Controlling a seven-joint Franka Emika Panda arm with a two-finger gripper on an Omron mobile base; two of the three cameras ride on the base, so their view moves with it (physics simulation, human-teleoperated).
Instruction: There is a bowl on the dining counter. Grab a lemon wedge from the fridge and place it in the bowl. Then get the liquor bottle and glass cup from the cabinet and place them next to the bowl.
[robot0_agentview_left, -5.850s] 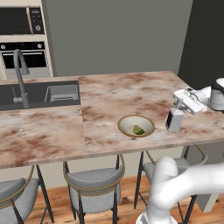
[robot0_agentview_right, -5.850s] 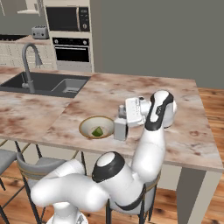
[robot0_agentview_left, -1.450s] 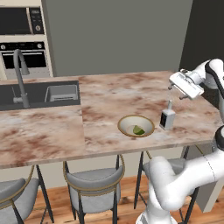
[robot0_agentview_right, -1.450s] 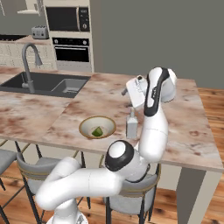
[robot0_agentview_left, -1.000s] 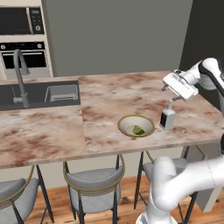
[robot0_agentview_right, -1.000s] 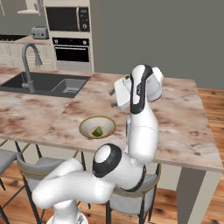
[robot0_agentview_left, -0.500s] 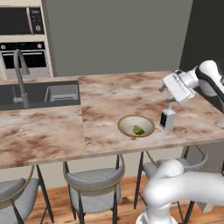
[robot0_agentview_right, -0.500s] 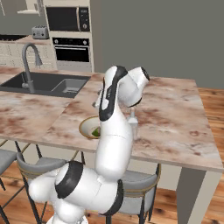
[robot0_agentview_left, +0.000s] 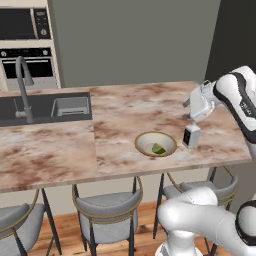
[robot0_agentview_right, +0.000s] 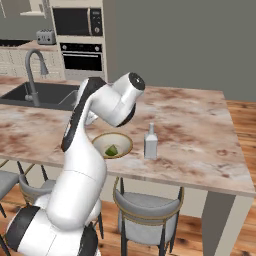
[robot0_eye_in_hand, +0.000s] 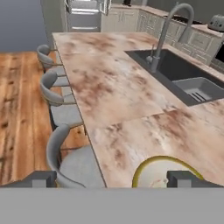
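Standing squarish pale liquor bottle (robot0_agentview_right: 151, 141), round bowl (robot0_agentview_right: 113, 145), marbled stone dining counter (robot0_agentview_right: 195, 127)

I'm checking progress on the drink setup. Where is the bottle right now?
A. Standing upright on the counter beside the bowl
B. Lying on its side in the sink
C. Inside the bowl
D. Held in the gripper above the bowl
A: the bottle stands upright on the counter, just beside the bowl, and the open gripper holds nothing.
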